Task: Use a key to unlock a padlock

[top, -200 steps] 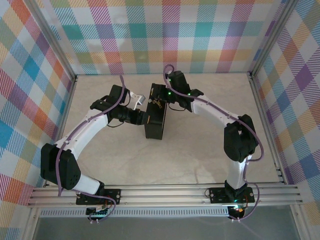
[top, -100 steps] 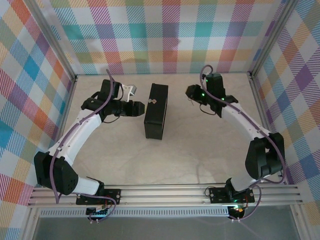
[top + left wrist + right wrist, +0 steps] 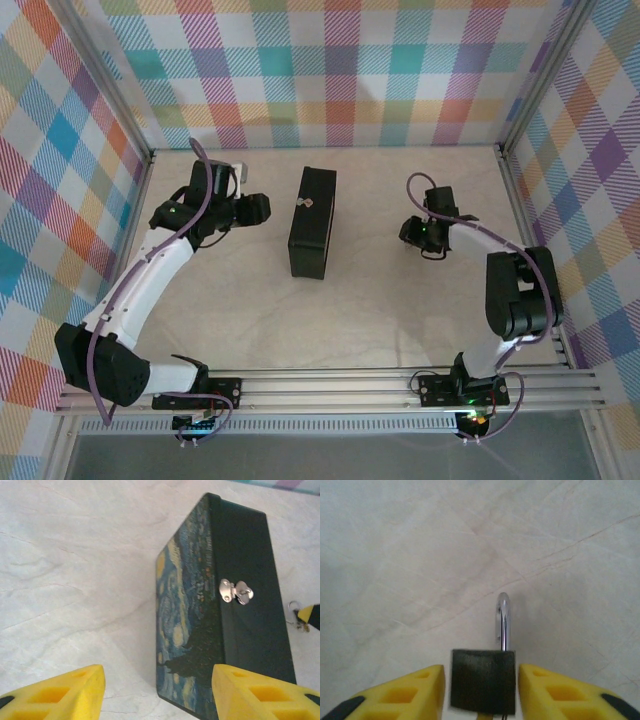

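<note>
The padlock (image 3: 482,682), a black body with a silver shackle pointing away, sits between the yellow fingers of my right gripper (image 3: 481,672), held clear above the table. In the top view that gripper (image 3: 409,232) is right of the black box (image 3: 312,222). The box has a painted lid (image 3: 182,615) and a bare silver clasp (image 3: 236,591). The key (image 3: 296,616), a tiny silver bunch on a ring, shows just beyond the box beside a yellow-black fingertip (image 3: 312,616); whether it hangs or lies flat is unclear. My left gripper (image 3: 157,695) is open, left of the box (image 3: 257,208).
Pale marble-patterned tabletop (image 3: 380,310) spreads around the box. Aluminium frame rails (image 3: 530,230) and plaid walls (image 3: 340,70) bound the workspace on three sides. The arm bases stand on the near rail (image 3: 330,385).
Both arms have drawn back from the box: the left to the left, the right to the right and nearer, carrying the padlock. The box's clasp is now bare.
</note>
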{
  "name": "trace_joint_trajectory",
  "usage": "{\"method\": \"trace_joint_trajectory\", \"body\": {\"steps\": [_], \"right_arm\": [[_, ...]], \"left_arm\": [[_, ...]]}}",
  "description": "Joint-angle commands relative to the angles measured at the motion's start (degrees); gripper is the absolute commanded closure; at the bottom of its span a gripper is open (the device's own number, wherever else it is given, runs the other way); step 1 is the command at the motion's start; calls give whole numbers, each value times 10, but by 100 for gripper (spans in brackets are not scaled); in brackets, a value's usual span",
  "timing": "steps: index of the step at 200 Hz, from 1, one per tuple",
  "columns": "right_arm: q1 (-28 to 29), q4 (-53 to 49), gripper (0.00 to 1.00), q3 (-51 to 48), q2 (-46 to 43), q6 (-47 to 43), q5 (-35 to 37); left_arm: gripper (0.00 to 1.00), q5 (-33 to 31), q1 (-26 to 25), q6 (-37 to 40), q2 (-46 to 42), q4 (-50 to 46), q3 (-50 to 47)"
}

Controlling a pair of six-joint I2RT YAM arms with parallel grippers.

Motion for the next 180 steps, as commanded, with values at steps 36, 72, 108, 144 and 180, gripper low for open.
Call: {"method": "trace_joint_trajectory", "body": {"steps": [36, 72, 108, 144, 180], "right_arm": [[3, -79, 5, 82, 3, -47, -5], [94, -109, 0, 130, -54, -34, -4], [187, -150, 0, 190, -70, 51, 39], [257, -172, 0, 262, -55, 65, 79], [298, -200, 0, 334, -4, 65, 87]], "left_arm": [[41, -27, 7, -47, -17, 8, -46], [41, -36, 12, -81, -2, 6, -67], [38, -42, 31, -118, 10, -1, -71], [38, -34, 33, -117, 2, 2, -88], [37, -27, 33, -106, -3, -10, -89]]}}
